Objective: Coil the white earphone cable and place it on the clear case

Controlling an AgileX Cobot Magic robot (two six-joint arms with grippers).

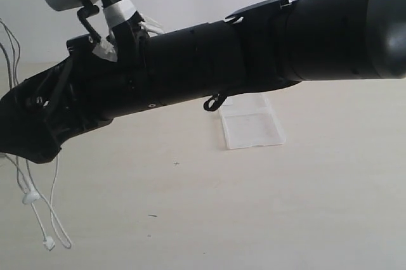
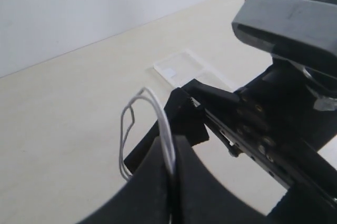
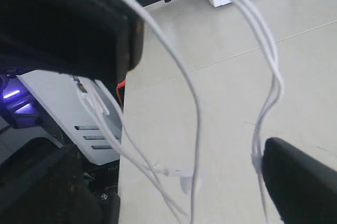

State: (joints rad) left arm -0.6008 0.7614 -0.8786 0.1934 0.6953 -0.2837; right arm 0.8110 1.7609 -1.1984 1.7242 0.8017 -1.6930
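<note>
1. Well off the clear case [image 1: 252, 129], toward its left side in the exterior view, the white earphone cable [image 1: 29, 198] is seen hanging in loose strands. Its earbud and plug ends dangle low over the table [image 1: 285, 219]; whether they touch it cannot be told.
2. A loop of the cable [image 2: 163, 124] is pinched between the pressed-together fingers of the left gripper [image 2: 171, 169]. The fingers of the right gripper [image 3: 200, 95] are spread wide. Strands [image 3: 197, 113] are draped over one finger and brush the other, but nothing is clamped there.
3. The coming move is judged to turn on one relation: the cable is held up in the air and well apart from the case, to one side of it. The strands run up and down, while the case lies flat.
4. From the left wrist view the case [image 2: 181, 69] is seen ahead of the pinching fingers, with the right arm [image 1: 209, 61] stretched close beside that line. Which gripper is nearer the case cannot be settled.
5. Bare table is seen around the case on every visible side, though its far edge is partly hidden by the right arm. A table edge is seen in the right wrist view close to the hanging ends, so trailing strands are judged liable to slip over it or spill off the case.
</note>
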